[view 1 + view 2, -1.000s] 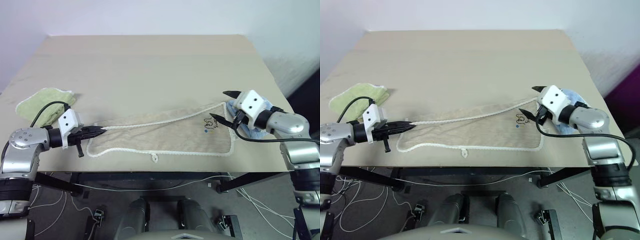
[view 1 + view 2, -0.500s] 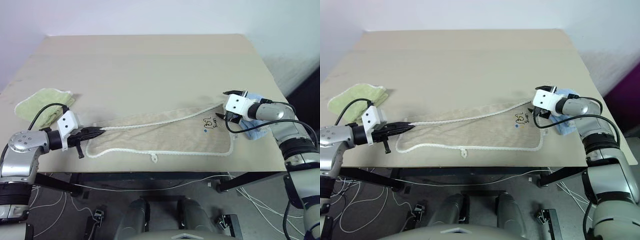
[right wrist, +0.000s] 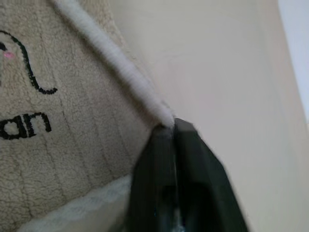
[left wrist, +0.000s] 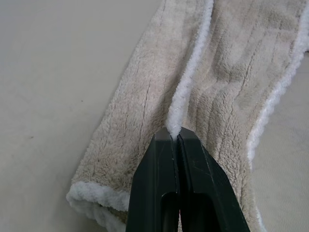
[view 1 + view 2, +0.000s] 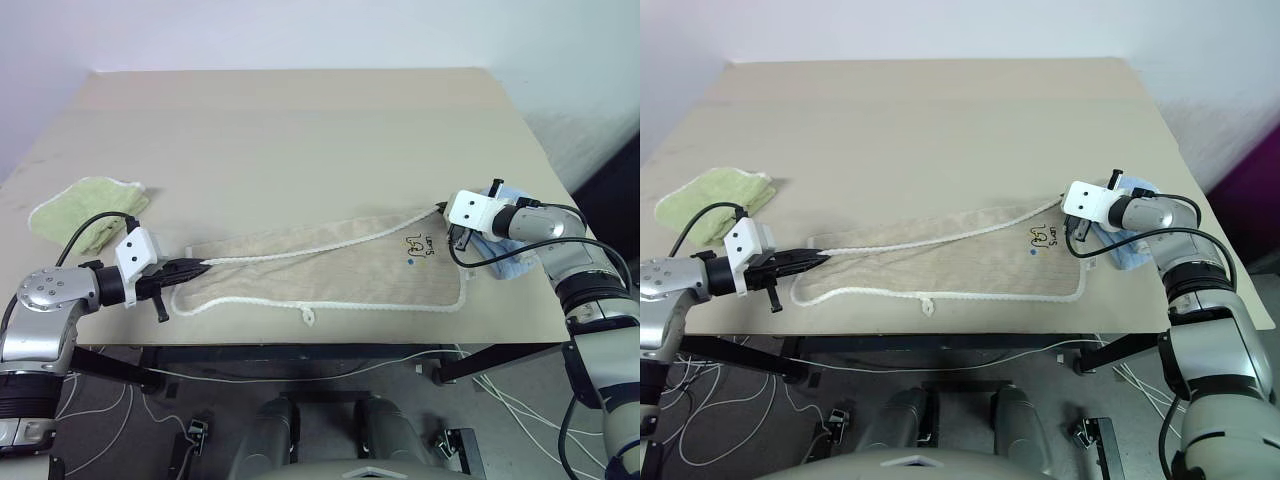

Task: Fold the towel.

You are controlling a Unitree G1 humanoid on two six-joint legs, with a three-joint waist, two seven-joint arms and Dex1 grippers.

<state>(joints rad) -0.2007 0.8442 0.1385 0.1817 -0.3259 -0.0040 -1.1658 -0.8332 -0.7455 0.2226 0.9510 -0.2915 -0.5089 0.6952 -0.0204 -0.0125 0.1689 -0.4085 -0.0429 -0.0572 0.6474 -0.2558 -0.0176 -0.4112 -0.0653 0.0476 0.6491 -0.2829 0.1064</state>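
So both claws are clamped down on the towel (image 5: pixel 330 265) at opposite ends. Left gripper (image 5: pixel 196 267) has its black fingers pinched tight on the white corded edging (image 4: pixel 186 87); in the left wrist view the cord runs straight out from between the fingertips, with beige terry spreading away on both sides of it. Right gripper (image 5: pixel 456 228) is closed on the far right corner of the towel, and its wrist view shows the white cord ending right at the fingertips, with the black embroidered lettering (image 3: pixel 26 126) just beside them on the cloth. The towel itself lies stretched between the two grippers along the near part of the table (image 5: pixel 300 130), flat and somewhat narrowed, with the small white loop (image 5: pixel 309 316) hanging off its near edge roughly midway between the claws. Just behind the right gripper there's a light-blue folded cloth (image 5: pixel 510 262), and beyond the left gripper, close to it, sits a light-green folded cloth (image 5: pixel 85 205).
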